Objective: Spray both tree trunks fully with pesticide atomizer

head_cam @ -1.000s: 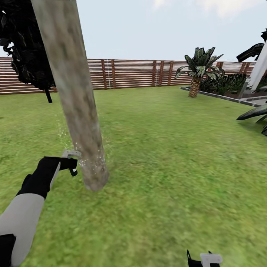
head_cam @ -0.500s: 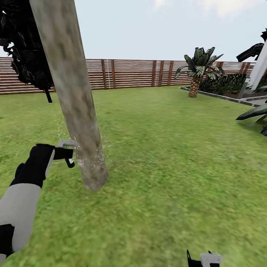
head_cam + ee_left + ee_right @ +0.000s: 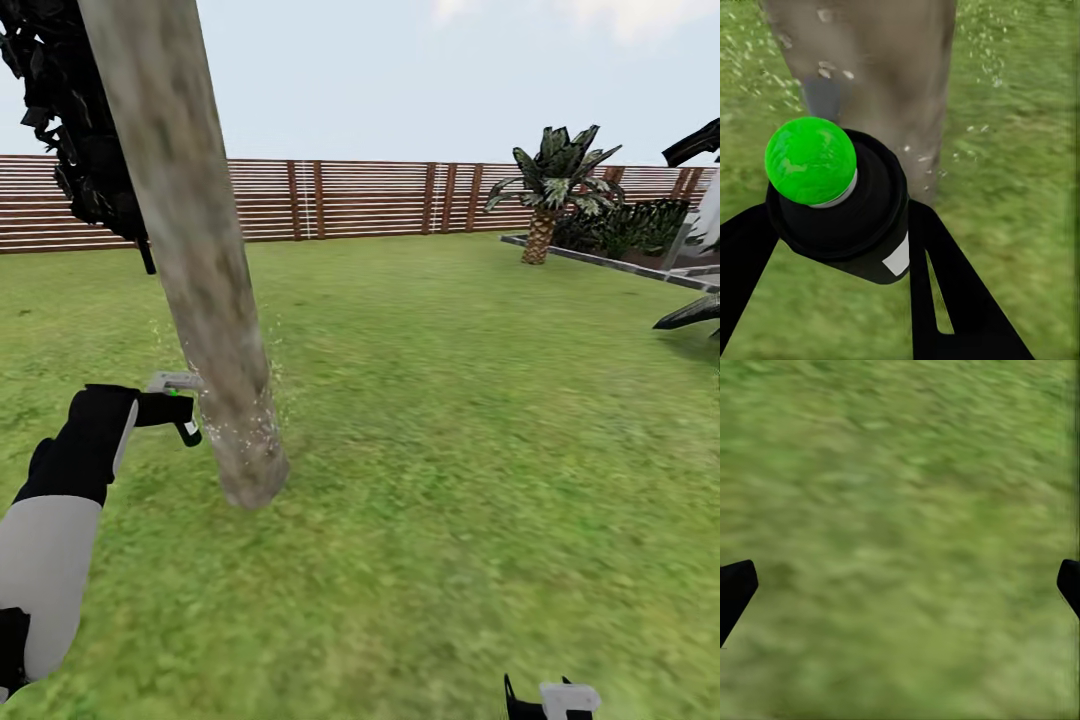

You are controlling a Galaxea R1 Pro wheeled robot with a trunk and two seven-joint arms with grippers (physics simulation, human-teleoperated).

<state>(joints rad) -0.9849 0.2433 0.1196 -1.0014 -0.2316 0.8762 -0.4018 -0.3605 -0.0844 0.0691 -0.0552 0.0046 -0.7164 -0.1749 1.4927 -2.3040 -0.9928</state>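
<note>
On the green grass lawn [image 3: 480, 420] of the garden, the left gripper [image 3: 180, 408] is clamped on the small dark pesticide atomizer [image 3: 844, 206], a squat black spray bottle whose round top dot glows bright green and whose side bears a white label; in the left wrist view the two black fingers [image 3: 945, 292] press against its sides. The bottle is held low, just beside the thick grey-brown mottled tree trunk [image 3: 190, 250], near where the trunk meets the grass. Tiny white specks of pesticide [image 3: 262, 405] dot the lower bark and hang in the air around the trunk on both sides. Behind it runs the brown horizontal-slat wooden fence [image 3: 380, 198], with a dark-leaved tree [image 3: 85, 140] at the far left and a squat scaly-trunked palm [image 3: 548, 195] at the right beside a grey-edged planting bed [image 3: 610, 258]. The right gripper [image 3: 900, 585] hangs over bare grass with its black fingertips [image 3: 735, 589] spread wide apart, nothing between them
</note>
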